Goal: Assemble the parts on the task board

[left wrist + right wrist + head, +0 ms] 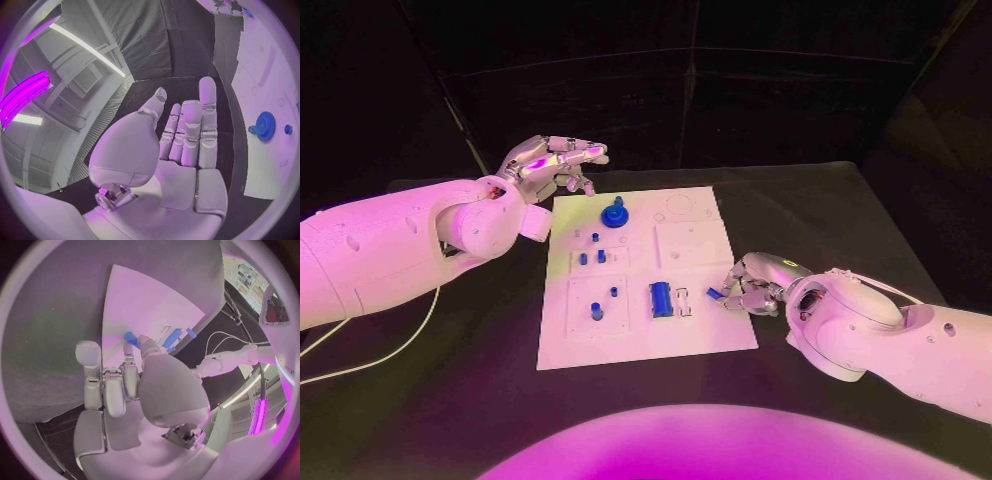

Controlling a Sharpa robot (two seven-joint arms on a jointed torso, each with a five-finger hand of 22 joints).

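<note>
- Head view: my right hand (750, 285) sits at the right edge of the task board (697, 335), pinching a small blue part (714, 294) at its fingertips. I judge the grip shallow; the part could twist or drop as I carry it to a socket.
- Head view: my left hand (557, 160) hovers off the board's far left corner, released, holding nothing. The blue gear (615, 214) stands near it, the blue block (661, 298) just left of my right hand; a careless sweep could knock either.
- Left wrist view: fingers (187, 131) straight and apart, gear (265, 126) well apart from them.
- Right wrist view: the part (130, 337) shows beyond the fingertips (141, 343), over the board (150, 300); how firmly it is held I cannot tell.
</note>
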